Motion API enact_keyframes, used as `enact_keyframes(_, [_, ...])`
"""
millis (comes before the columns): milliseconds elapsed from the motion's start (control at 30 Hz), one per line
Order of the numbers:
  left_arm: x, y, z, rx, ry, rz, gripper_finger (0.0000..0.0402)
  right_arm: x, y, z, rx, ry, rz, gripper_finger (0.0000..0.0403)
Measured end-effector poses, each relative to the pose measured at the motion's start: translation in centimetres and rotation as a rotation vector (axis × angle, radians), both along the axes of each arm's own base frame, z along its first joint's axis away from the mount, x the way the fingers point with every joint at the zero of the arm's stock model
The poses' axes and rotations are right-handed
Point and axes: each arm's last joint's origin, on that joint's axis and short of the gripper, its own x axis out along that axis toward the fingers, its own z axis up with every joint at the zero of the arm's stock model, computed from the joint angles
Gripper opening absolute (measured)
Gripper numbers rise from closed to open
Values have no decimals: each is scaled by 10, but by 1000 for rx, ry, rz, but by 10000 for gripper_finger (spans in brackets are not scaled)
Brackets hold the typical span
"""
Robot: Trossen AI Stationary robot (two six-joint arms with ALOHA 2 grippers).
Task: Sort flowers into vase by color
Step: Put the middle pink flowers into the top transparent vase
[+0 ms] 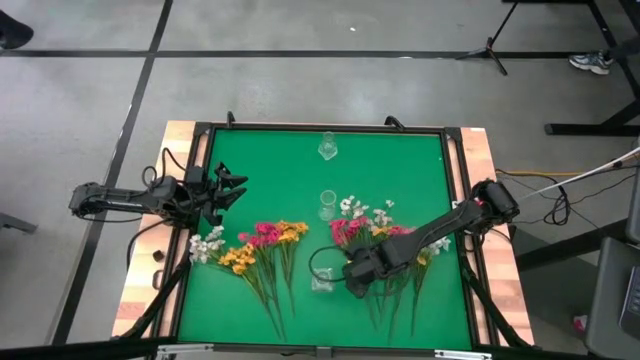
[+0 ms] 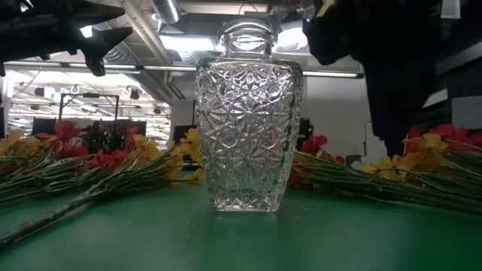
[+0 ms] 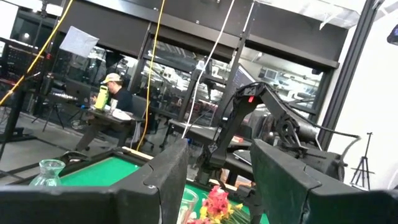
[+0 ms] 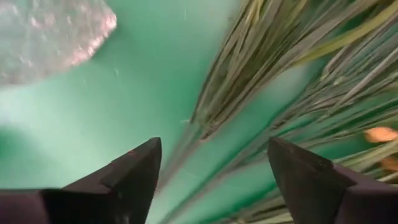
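Observation:
Two bunches of flowers lie flat on the green mat. The left bunch and the right bunch both mix pink, white and yellow-orange blossoms. A cut-glass vase stands near the front, also seen as the vase. My right gripper hangs open beside it, pointing down over the right bunch's green stems, with the vase off to one side. My left gripper waits open above the mat's left edge.
Two more glass vases stand upright on the mat, one at the far edge and one in the middle. Wooden borders frame the mat. A person sits at a desk in the room beyond.

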Motion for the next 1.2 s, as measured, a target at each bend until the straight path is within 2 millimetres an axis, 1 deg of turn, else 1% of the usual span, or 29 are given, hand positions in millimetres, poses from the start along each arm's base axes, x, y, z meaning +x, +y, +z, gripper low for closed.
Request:
enact_keyframes(100, [0, 0, 0, 0, 1, 1, 172, 3, 2, 3, -13, 10, 48, 266])
enact_keyframes(267, [0, 0, -1, 0, 6, 0, 172, 4, 3, 4, 15, 6, 24, 250])
enact_keyframes(433, [1, 0, -2, 0, 20, 0, 172, 1, 1, -3, 25, 34, -76, 249])
enact_keyframes(633, [1, 0, -2, 1, 20, -3, 172, -5, 2, -14, 6, 44, -110, 248])
enact_keyframes(800, [1, 0, -2, 1, 20, -3, 172, -5, 8, -16, 2, 0, -116, 248])
enact_keyframes(933, [1, 0, -2, 1, 20, -3, 172, -4, 12, -18, -32, -51, -129, 248])
enact_keyframes(1000, [1, 0, -2, 1, 20, -3, 172, -4, 16, -22, -46, -50, -121, 248])
enact_keyframes(1200, [1, 0, -2, 1, 19, -4, 172, 1, 20, -44, -47, -5, -114, 248])
